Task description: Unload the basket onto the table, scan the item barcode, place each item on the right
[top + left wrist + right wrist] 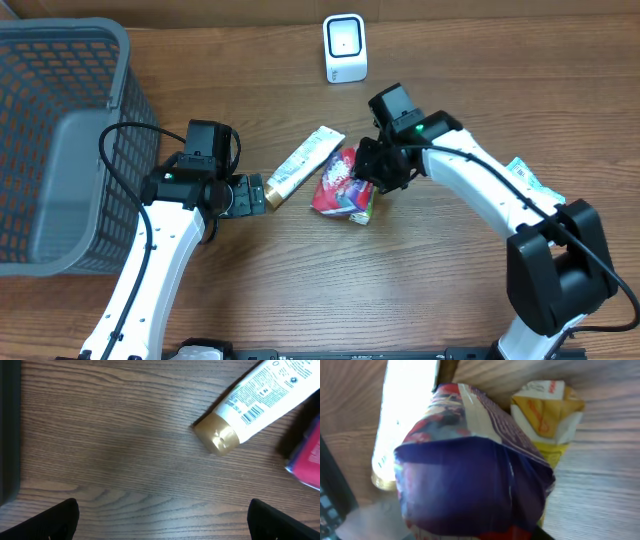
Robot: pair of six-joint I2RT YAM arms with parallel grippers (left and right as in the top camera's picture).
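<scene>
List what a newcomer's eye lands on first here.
The red snack pouch mid-table, with the right pincer right at it. Beside it lies a white tube with a gold cap, facing the open left pincer; a big grey basket fills the left side.

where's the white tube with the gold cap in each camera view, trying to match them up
Overhead: the white tube lies diagonally at centre, just left of the red snack pouch.
Left wrist: top right corner, gold cap pointing down-left.
Right wrist: an overexposed white strip on the left, partly hidden by the pouch.
Shared landmark: the red snack pouch, at the right edge in left wrist and the centre in right wrist.
</scene>
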